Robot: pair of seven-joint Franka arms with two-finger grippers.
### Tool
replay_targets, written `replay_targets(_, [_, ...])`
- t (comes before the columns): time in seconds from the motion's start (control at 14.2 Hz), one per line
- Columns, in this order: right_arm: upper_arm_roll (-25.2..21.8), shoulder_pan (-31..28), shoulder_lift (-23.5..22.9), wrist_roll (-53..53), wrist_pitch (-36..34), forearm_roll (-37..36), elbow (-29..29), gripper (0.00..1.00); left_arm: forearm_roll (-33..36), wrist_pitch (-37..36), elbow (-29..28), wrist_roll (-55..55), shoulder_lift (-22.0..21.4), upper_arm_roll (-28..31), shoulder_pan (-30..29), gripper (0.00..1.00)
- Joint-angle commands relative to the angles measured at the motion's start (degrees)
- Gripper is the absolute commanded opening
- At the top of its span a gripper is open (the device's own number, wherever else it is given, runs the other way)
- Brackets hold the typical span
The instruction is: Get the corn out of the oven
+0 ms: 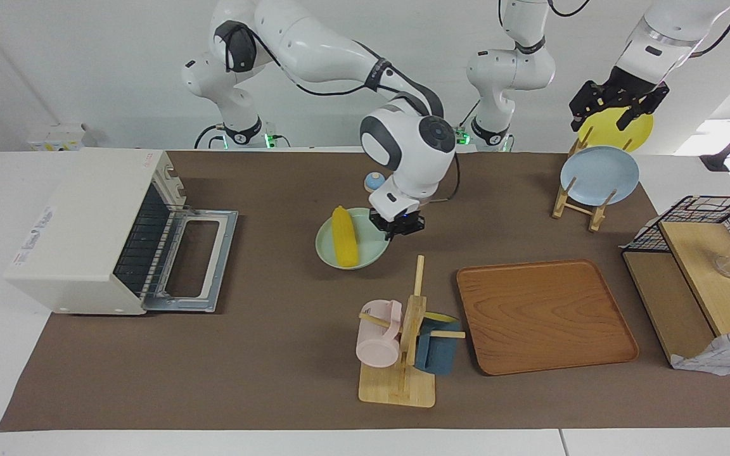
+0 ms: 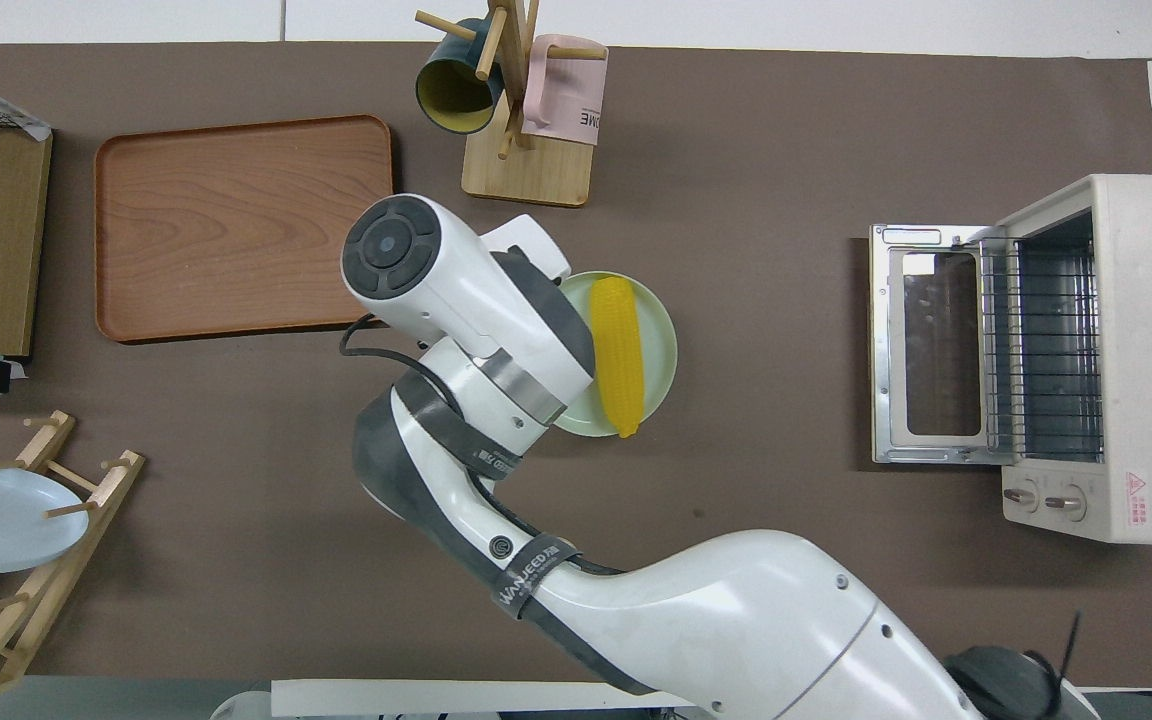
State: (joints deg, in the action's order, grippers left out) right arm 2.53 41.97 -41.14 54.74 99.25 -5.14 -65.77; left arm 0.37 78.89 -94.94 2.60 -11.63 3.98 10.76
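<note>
The corn lay on the pale green plate at the centre of the frame, outside the oven, whose door was open. The right hand was at the plate's rim; I cannot tell its grip. The left hand, upper right, waited, grip unclear. The cob looked stiff, light and slippery; best gripped across its middle.

Corn lies on the plate mid-table, out of the oven, which sits door-down at my right arm's end. My right gripper is over the plate's edge beside the corn. Tray lies toward my left arm's end.
</note>
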Motion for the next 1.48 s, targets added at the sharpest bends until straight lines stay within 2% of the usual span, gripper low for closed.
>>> replay_targets(0.0, [0.64, -0.05, -3.50, 2.56, 2.51, 1.28, 3.37, 0.03, 0.86, -0.67, -0.25, 0.04, -0.85, -0.11, -0.39, 1.00])
replay_targets(0.14, [0.64, -0.14, -3.77, 3.97, 8.12, 1.54, 0.84, 0.11, 0.86, -0.67, -0.25, 0.04, -0.85, -0.11, -0.39, 1.00])
replay_targets(0.28, [0.90, -0.66, -3.51, 4.41, 14.37, 1.89, -1.46, 0.39, 0.86, -0.67, -0.25, 0.04, -0.85, -0.11, -0.30, 1.00])
replay_targets(0.35, [0.90, -0.66, -3.51, 4.50, 14.30, 2.07, -1.21, 0.45, 0.86, -0.67, -0.25, 0.04, -0.85, -0.11, -0.39, 1.00])
replay_targets(0.49, [0.90, -1.10, -2.29, 4.32, 11.95, 1.89, 1.24, 0.46, 0.78, -1.36, -0.42, 0.13, -1.11, -0.54, -0.13, 1.00])
replay_targets(0.56, [0.55, -2.84, 0.59, 3.54, 8.19, 1.72, 1.35, 0.46, 0.78, -0.33, -1.90, 0.30, -2.33, -0.72, 0.22, 1.00])
replay_targets(0.63, [0.64, -6.17, 3.50, 1.27, 5.71, 1.89, 1.17, 0.46, 0.43, 2.99, -5.75, 0.56, -3.56, -0.98, 0.49, 1.00])
replay_targets(0.7, [0.73, -8.81, 5.79, -1.54, 4.47, 2.15, -0.22, 0.45, 0.34, 7.55, -10.22, 2.39, -4.96, -1.68, 1.45, 1.00])
replay_targets(0.85, [0.73, -14.70, 13.33, -10.31, 1.74, 2.16, -9.67, 0.44, 0.25, 16.42, -17.18, 12.02, -3.67, -3.44, 6.96, 1.00])
replay_targets(0.99, [0.73, -20.32, 20.89, -18.23, 6.10, 2.16, -23.54, 0.35, 0.25, 30.46, -23.77, 24.41, 0.63, -3.53, 15.83, 1.00])
replay_targets(1.06, [0.73, -22.79, 23.97, -21.57, 9.09, 2.07, -30.23, 0.27, 0.25, 36.62, -25.11, 29.35, 4.21, -3.54, 18.92, 1.00])
replay_targets(1.2, [0.55, -26.57, 27.24, -27.73, 15.15, 1.89, -40.70, 0.14, 0.33, 47.70, -22.16, 39.27, 15.96, -3.36, 26.12, 1.00])
replay_targets(1.27, [0.55, -29.38, 28.73, -31.41, 18.92, 1.20, -45.71, 0.07, 0.42, 51.24, -19.78, 43.16, 21.33, -3.36, 27.90, 1.00])
replay_targets(1.41, [0.46, -34.30, 29.02, -38.10, 23.16, 0.84, -50.40, 0.00, 0.42, 55.83, -17.48, 45.30, 26.99, -3.36, 29.75, 1.00])
